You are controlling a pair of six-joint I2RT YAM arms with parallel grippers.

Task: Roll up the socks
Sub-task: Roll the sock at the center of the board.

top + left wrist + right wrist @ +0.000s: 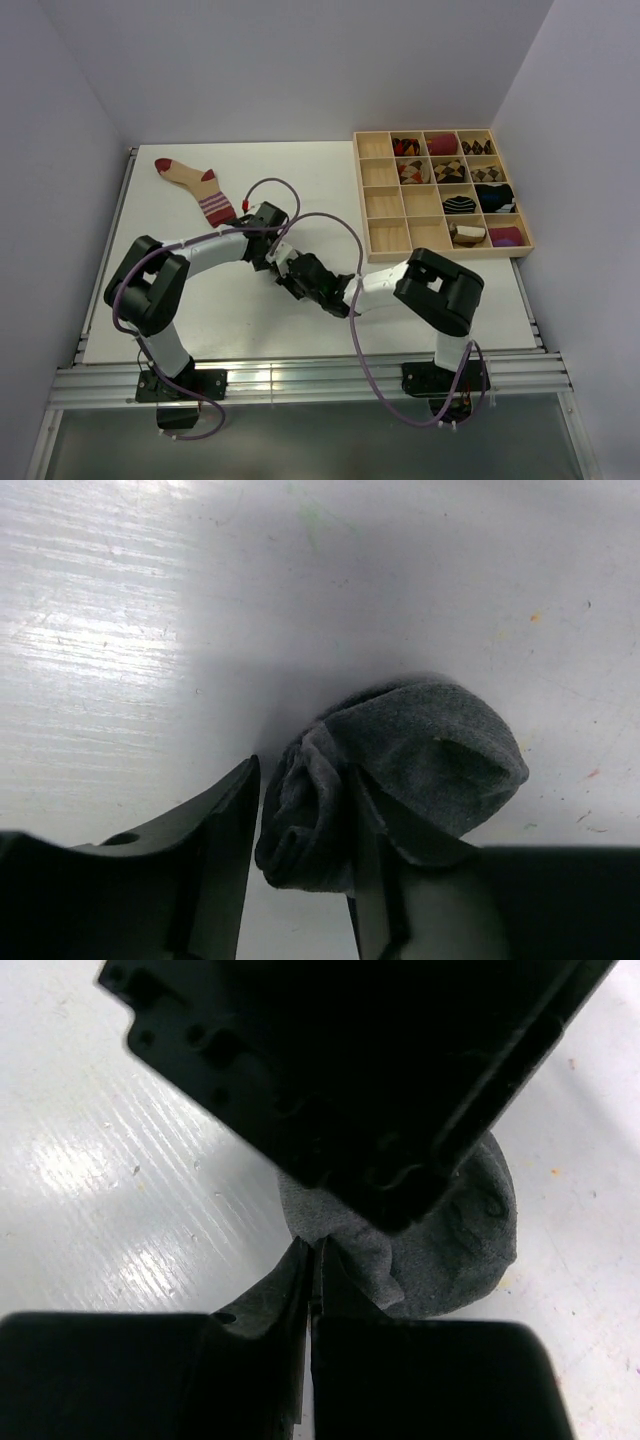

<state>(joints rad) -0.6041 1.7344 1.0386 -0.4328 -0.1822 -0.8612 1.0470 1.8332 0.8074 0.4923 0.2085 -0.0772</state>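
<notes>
The plain grey sock (pixel 430 760), bunched into a loose roll, lies on the white table between both grippers. In the top view the arms hide it. My left gripper (pixel 305 810) (pixel 270 252) is opening around the rolled part, with one finger tucked under a fold. My right gripper (pixel 313 1260) (pixel 291 276) has its jaws pressed together on an edge of the grey sock (pixel 450 1250). The beige sock (pixel 195 185) with dark-red toe, heel and striped cuff lies flat at the back left. No loose brown argyle sock is in view.
A wooden tray (pixel 382 203) with many compartments stands at the back right, its right columns holding sock bundles and its left column bare. The left gripper's black body (pixel 350 1070) hangs just over the right gripper's fingers. Purple cables loop above both arms.
</notes>
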